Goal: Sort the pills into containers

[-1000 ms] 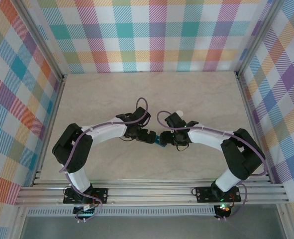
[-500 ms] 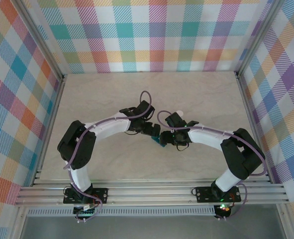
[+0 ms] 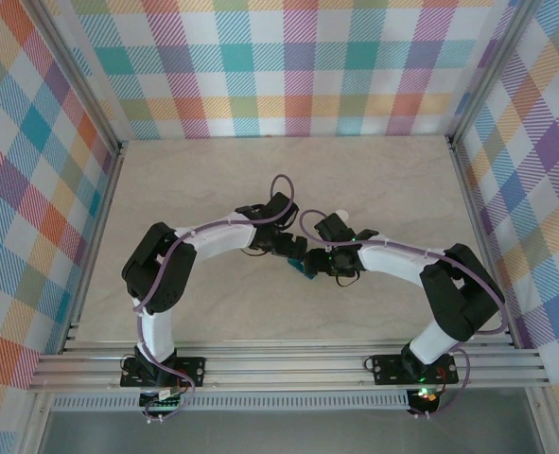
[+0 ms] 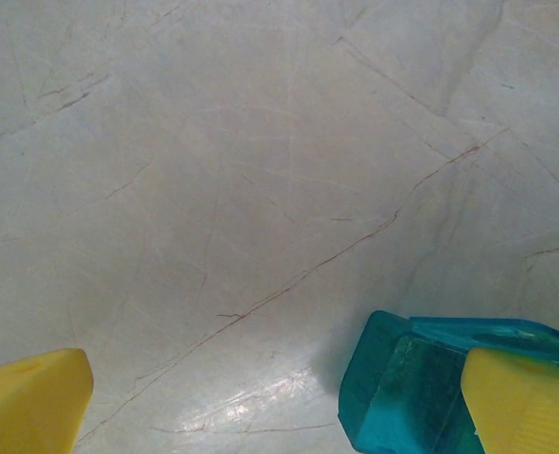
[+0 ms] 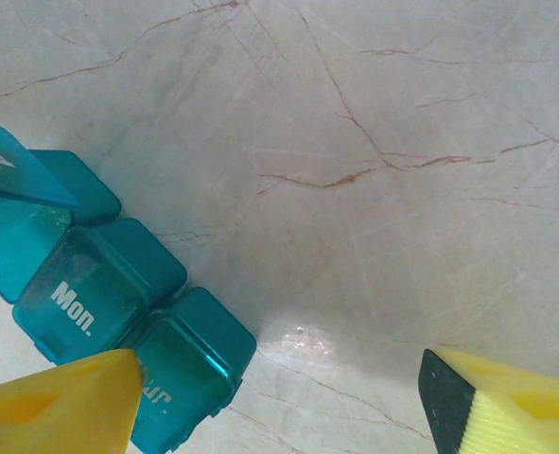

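Observation:
The teal pill box (image 5: 99,303) lies on the marble table as a strip of three square compartments. Its middle lid reads "Mon." and the far compartment's lid (image 5: 14,170) stands open. My right gripper (image 5: 279,407) is open, and its left finger (image 5: 61,402) overlaps the nearest compartment. My left gripper (image 4: 279,407) is open too, its right finger (image 4: 525,402) over an end of the box (image 4: 402,388). In the top view the box (image 3: 304,270) sits between the left gripper (image 3: 293,249) and the right gripper (image 3: 317,263). The pills are out of view.
A small white object (image 3: 347,219) peeks out behind my right wrist. Bare marble table (image 3: 260,180) stretches to the back and to both sides. Plaid walls enclose the table on three sides, and a metal rail (image 3: 288,364) runs along the near edge.
My left arm has swung its gripper right and a little farther back, close to the pill box. The right arm and the box have stayed in place.

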You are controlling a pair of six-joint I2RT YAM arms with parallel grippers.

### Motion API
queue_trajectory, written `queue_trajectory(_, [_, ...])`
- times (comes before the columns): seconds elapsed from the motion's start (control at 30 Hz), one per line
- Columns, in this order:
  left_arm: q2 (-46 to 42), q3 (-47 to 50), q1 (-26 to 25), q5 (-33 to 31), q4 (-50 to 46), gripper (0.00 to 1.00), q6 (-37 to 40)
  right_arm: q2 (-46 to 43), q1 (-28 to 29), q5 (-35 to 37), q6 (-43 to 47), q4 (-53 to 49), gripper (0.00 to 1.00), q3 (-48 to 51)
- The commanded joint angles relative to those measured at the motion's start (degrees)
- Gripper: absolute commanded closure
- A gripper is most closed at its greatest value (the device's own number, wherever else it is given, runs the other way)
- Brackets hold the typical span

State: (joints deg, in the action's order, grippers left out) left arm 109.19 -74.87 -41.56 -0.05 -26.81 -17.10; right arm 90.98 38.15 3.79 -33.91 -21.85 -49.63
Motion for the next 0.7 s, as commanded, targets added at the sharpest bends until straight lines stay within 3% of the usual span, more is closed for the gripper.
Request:
queue_trajectory(0.0, [-0.05, -1.71, -0.54, 0.7, 0.61, 0.0, -0.74, -1.8, -0.18, -1.12, -0.39, -1.24, 0.22, -0.26])
queue_trajectory(0.33, [-4.73, -3.81, -0.43, 2.73, -1.65, 0.0, -1.45, -12.95, -1.61, -0.28, 1.59, -6.77, 0.18, -2.16])
queue_trajectory(0.53, [-9.91, -1.92, 0.64, 3.62, -0.86, 0.0, -2.45, -20.53, -6.29, 0.0, 1.94, -10.82, 0.18, -1.79])
queue_trajectory(0.67, [-14.13, 0.11, 2.12, 4.01, 0.38, 0.0, -2.62, -21.15, -9.88, 0.01, 2.16, -12.49, 0.17, -3.65])
